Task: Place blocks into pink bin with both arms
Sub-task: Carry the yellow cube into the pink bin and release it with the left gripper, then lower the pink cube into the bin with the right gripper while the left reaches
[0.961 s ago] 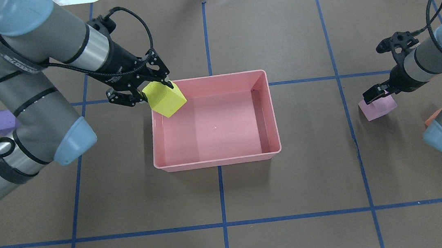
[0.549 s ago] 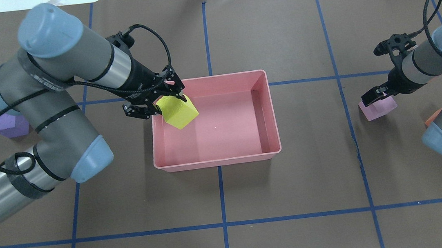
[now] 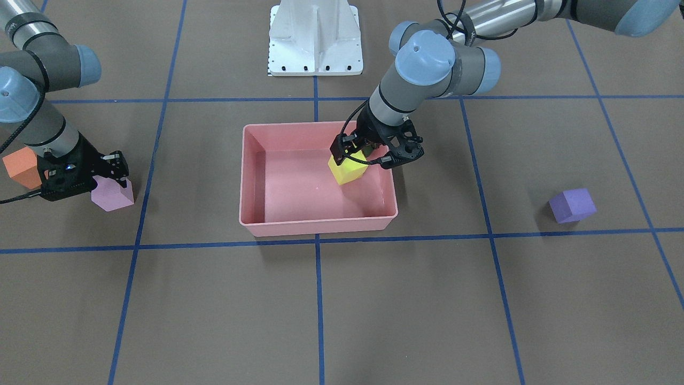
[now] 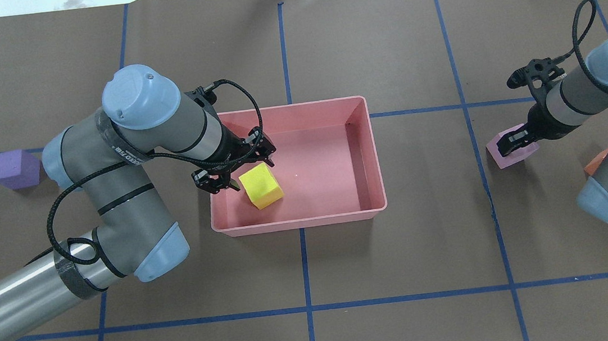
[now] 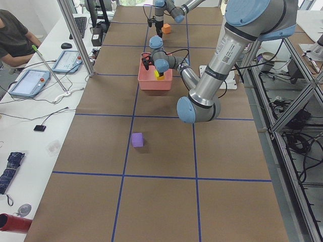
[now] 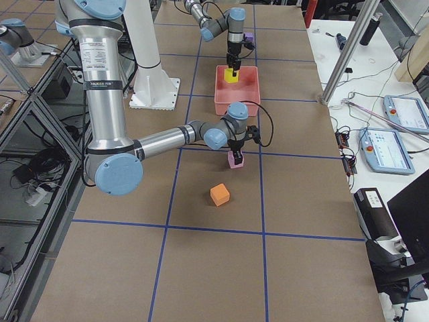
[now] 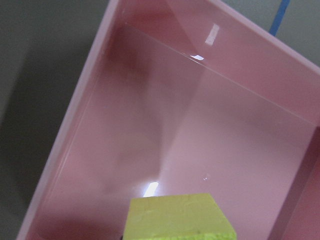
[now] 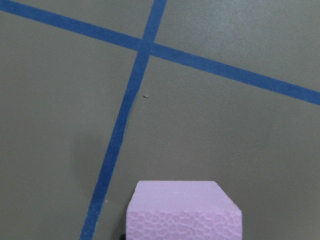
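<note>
The pink bin (image 4: 298, 221) stands at the table's middle, and also shows in the front view (image 3: 318, 224). My left gripper (image 4: 250, 173) is letting go of the yellow cube (image 4: 262, 186) low inside the bin's left part; the left wrist view shows the cube (image 7: 180, 217) over the bin floor. My right gripper (image 4: 510, 142) is closing on the light pink cube (image 4: 506, 155), low at the table right of the bin. The purple cube (image 4: 14, 168) lies far left. The orange cube (image 4: 596, 163) lies far right, half hidden by the right arm.
The white pedestal (image 3: 314, 37) stands at the robot's side of the table. Blue tape lines (image 4: 309, 305) cross the brown table cover. My left arm's elbow (image 4: 157, 253) hangs over the table left of the bin.
My left gripper has carried the yellow cube from the bin's far-left corner inward and down into the bin. My right gripper has shifted slightly left and is closing on the light pink cube.
</note>
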Robot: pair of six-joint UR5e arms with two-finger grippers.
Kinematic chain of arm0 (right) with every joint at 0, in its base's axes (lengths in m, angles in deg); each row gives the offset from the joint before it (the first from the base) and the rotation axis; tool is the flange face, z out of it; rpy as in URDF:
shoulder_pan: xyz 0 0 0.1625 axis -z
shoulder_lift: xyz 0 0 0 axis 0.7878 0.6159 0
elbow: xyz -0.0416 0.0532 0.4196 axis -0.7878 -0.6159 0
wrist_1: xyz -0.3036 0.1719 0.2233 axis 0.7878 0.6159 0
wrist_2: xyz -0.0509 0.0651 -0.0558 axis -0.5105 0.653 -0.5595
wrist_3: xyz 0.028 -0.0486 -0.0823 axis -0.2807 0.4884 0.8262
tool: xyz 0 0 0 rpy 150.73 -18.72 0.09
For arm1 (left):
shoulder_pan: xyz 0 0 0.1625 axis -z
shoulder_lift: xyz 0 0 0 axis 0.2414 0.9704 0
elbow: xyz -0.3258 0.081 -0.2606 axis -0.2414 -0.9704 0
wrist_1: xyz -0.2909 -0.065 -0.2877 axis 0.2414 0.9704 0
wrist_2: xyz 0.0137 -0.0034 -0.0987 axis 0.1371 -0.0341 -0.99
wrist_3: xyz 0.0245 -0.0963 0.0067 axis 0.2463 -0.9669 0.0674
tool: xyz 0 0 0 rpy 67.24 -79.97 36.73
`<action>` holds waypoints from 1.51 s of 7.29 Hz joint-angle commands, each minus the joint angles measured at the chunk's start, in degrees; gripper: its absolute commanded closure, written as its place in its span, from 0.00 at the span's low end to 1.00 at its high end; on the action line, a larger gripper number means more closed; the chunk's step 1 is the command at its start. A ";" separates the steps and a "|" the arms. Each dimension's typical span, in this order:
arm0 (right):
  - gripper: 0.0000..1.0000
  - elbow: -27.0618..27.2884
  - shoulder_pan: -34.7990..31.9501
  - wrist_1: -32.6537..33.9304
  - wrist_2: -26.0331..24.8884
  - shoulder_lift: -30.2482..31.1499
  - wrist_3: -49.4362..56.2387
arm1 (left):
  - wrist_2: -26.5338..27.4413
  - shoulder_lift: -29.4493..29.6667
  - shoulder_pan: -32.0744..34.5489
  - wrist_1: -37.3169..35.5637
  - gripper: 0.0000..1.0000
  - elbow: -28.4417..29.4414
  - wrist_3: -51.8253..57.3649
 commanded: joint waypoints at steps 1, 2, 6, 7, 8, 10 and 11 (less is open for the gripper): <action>1.00 3.71 -2.26 5.51 2.81 -2.83 -0.23 | -1.07 -0.66 3.74 -0.12 0.16 -3.29 2.07; 1.00 5.91 -2.89 12.86 2.74 -8.07 -1.36 | -3.08 -5.54 7.41 -0.03 0.16 -6.28 6.88; 1.00 7.16 3.32 22.95 2.13 -28.30 -27.93 | -6.35 -26.22 22.61 -0.12 0.16 -8.18 49.80; 1.00 6.64 6.65 22.95 -0.66 -31.12 -31.65 | -6.36 -26.41 26.05 0.06 0.16 -2.58 56.26; 1.00 6.20 10.77 22.87 -5.22 -31.67 -33.69 | -6.36 -25.72 29.04 0.06 0.16 2.43 59.54; 1.00 3.04 15.28 22.87 -8.51 -33.35 -36.17 | -5.48 -25.36 29.25 -0.12 0.16 6.51 58.61; 1.00 2.85 16.34 22.87 -9.30 -33.17 -36.17 | -5.48 -25.36 29.16 -0.12 0.16 8.09 58.69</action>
